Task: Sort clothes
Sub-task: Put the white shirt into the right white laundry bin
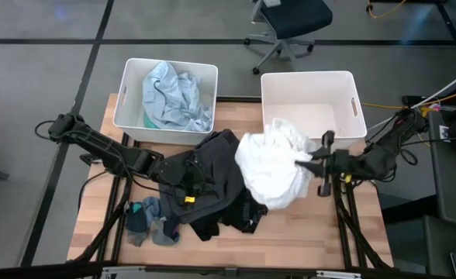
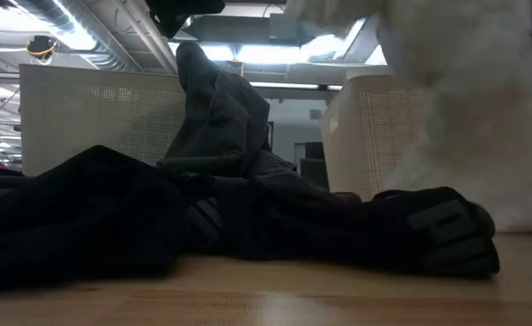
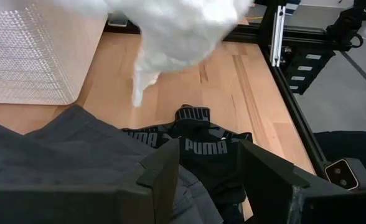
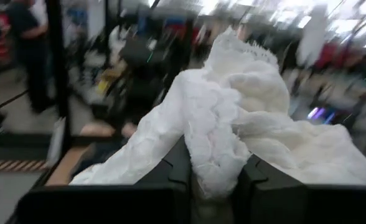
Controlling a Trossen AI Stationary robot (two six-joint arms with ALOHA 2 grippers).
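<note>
Wooden table (image 1: 305, 232) carries two white bins (image 1: 309, 105) at its far edge. Right gripper (image 1: 315, 164) clamps the white garment (image 1: 273, 167), lifted at centre-right. Left gripper (image 1: 183, 180), fingers parted, rests on the dark clothes (image 1: 216, 186) left of it.

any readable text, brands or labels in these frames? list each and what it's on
"PUMA": white letters on the waistband of a black garment on the table, just ahead of the left gripper.
"PUMA", partly cut off: another band of the same garment.
Nothing else is readable.

Soft crumpled white garment (image 1: 273, 164) — smooth wooden table (image 1: 305, 232) — perforated plastic bin (image 1: 309, 102).
</note>
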